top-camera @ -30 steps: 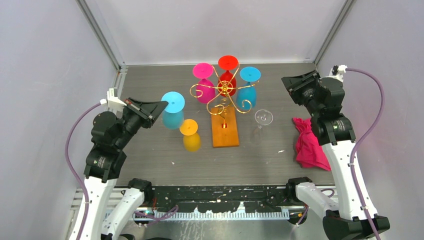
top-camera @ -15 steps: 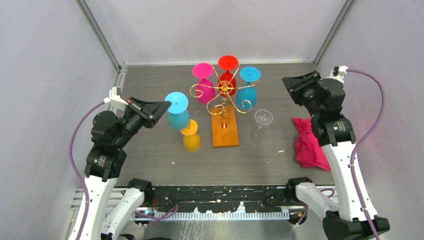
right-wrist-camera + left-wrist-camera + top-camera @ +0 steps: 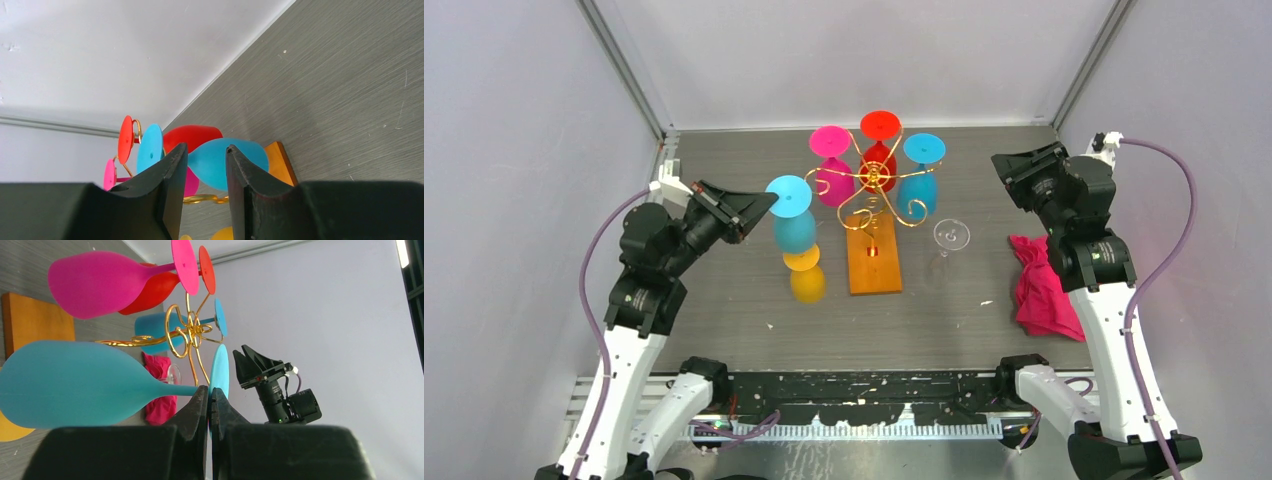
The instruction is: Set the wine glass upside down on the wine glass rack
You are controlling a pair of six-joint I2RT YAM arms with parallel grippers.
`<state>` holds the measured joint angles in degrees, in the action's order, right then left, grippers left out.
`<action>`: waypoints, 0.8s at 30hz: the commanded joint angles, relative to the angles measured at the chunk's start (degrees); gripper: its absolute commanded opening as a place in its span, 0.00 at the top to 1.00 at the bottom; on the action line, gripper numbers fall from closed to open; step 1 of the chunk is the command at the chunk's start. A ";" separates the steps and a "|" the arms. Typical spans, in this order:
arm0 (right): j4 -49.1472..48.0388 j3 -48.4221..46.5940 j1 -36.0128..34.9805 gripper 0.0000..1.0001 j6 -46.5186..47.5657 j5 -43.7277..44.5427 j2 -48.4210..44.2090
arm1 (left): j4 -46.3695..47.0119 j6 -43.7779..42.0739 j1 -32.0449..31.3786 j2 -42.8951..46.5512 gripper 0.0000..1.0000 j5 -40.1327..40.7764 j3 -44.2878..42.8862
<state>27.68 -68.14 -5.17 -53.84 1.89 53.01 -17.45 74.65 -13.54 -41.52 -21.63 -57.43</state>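
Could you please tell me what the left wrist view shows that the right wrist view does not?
Only the left wrist view shows the left gripper shut on the foot of the light blue wine glass, plus the pink cloth and the clear glass. Both wrist views show the right gripper with its fingers parted. Both show the gold rack with the red glass and pink glass hung on it.

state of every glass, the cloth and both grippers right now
left gripper: shut on cyan glass foot
right gripper: open, empty
cyan glass: held upside down beside wine glass rack, not hung
pink glass: hanging upside down on rack
red glass: hanging upside down on rack
blue glass: hanging upside down on rack
orange glass: upside down on table
clear glass: on table, not racked
pink cloth: crumpled on table
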 commanded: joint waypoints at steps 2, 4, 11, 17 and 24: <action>-1.57 -1.86 0.59 0.60 1.05 0.93 0.30 | 6.29 0.50 -1.31 -1.61 0.99 -2.34 -1.09; -1.53 -2.07 0.70 0.60 1.18 0.86 0.54 | 7.11 0.50 -2.13 -2.62 0.99 -2.29 -1.26; -1.93 -2.20 1.28 0.60 1.18 0.57 1.10 | 9.15 -0.02 -5.32 -5.53 0.99 -1.52 -1.92; -2.19 -2.01 1.81 0.60 1.18 0.49 1.25 | 10.95 -0.51 -8.19 -8.36 0.99 -0.72 -2.59; -2.45 -2.24 2.27 0.60 1.26 0.35 1.38 | 13.64 -0.44 -10.21 -11.71 0.99 -0.28 -3.47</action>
<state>27.51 -68.18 -3.29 -53.63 1.85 54.41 -9.91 74.61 -22.87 -52.27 -21.89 -57.98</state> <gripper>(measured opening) 0.401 0.025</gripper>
